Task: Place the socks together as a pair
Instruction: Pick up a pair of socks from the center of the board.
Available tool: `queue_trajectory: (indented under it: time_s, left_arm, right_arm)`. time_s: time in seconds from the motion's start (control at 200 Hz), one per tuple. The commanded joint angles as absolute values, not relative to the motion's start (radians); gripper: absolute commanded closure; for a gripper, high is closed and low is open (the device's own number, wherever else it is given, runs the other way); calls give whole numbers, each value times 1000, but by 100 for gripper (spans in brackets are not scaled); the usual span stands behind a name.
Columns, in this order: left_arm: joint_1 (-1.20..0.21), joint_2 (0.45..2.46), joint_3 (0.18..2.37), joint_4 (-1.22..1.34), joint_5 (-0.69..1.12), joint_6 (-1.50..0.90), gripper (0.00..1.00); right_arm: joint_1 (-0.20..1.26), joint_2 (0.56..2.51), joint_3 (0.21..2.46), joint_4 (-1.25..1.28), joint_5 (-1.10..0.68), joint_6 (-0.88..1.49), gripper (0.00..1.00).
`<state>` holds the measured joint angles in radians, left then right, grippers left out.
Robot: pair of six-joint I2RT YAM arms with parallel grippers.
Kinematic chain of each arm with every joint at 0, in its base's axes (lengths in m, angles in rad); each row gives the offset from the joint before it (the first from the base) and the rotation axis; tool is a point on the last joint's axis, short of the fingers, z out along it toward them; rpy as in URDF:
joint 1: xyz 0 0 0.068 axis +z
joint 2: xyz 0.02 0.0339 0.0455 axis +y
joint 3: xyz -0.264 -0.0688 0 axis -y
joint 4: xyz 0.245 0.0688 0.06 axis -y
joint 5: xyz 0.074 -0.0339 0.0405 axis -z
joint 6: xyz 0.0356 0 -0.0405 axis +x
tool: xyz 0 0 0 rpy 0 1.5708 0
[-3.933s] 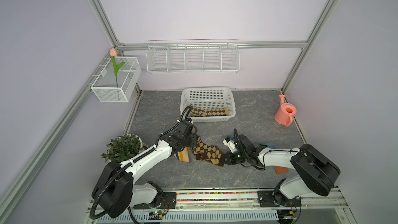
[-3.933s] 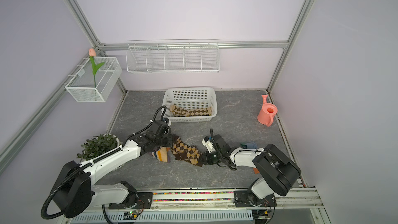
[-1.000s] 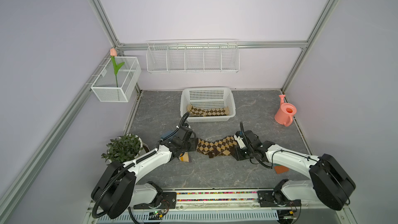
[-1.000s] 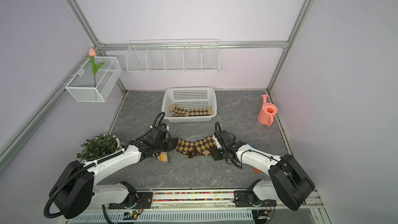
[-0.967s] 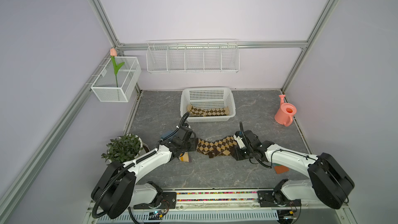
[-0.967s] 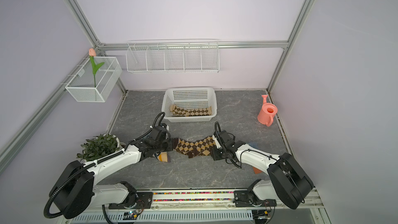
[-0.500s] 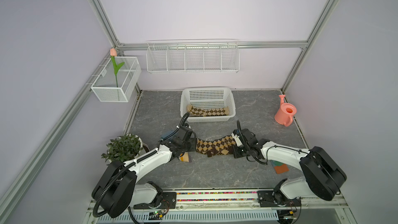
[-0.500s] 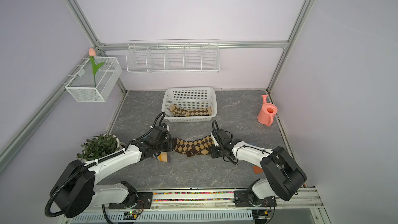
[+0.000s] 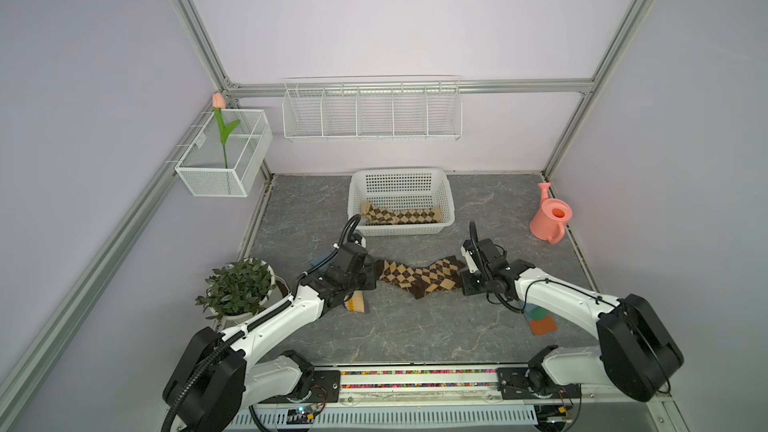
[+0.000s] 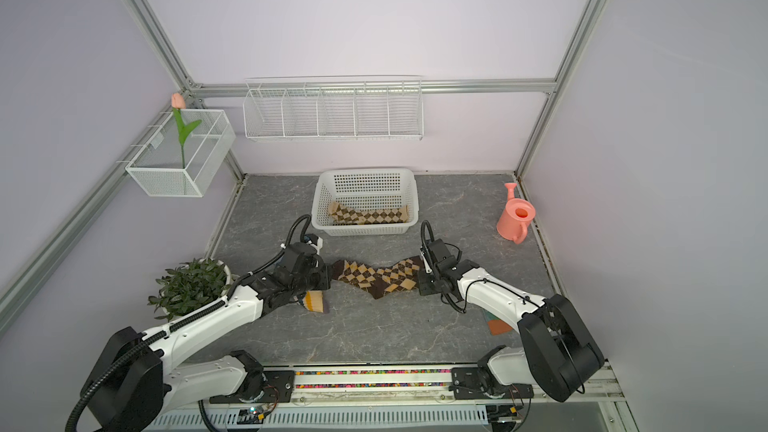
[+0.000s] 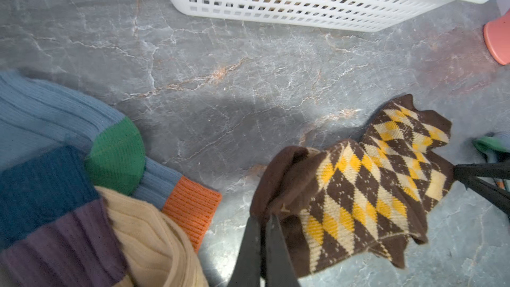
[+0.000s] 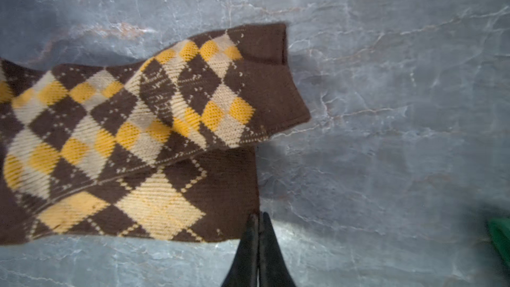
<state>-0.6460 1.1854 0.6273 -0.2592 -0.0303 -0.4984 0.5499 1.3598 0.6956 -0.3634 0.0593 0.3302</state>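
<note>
Two dark brown-yellow argyle socks (image 9: 419,280) (image 10: 376,278) lie one on the other, stretched across the middle of the table. My left gripper (image 9: 374,278) (image 11: 265,216) is shut on their brown toe end. At the other end my right gripper (image 9: 462,279) (image 12: 258,215) is shut with its tips on the corner of the lower sock's cuff (image 12: 229,189). A blue-grey sock with a green patch and orange cuff (image 11: 116,155) and a cream striped sock (image 11: 154,238) lie heaped under my left arm. Tan-brown argyle socks (image 9: 399,216) lie in the white basket (image 9: 401,172).
Another blue-green sock with an orange cuff (image 9: 540,322) lies under my right arm. A pink watering can (image 9: 550,218) stands at the back right and a potted plant (image 9: 237,286) at the left edge. A wire shelf (image 9: 372,114) hangs on the back wall.
The dark argyle socks, bunched a few seconds ago, are now pulled out long between the arms. My right gripper has closed at the cuff end. The left gripper has stayed shut.
</note>
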Motion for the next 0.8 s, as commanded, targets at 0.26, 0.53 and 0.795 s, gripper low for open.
queue_trajectory:
  time_s: [0.26, 0.53, 0.795]
  left_arm:
    - [-649, 1264, 597, -229, 29, -472, 100]
    - [-649, 1305, 599, -248, 10, -490, 100]
    - [-649, 1332, 643, -253, -26, -479, 100]
  right_arm:
    - [539, 1494, 801, -461, 38, 256, 82]
    - [718, 1387, 918, -517, 32, 210, 67]
    - [877, 1538, 992, -403, -73, 198, 62]
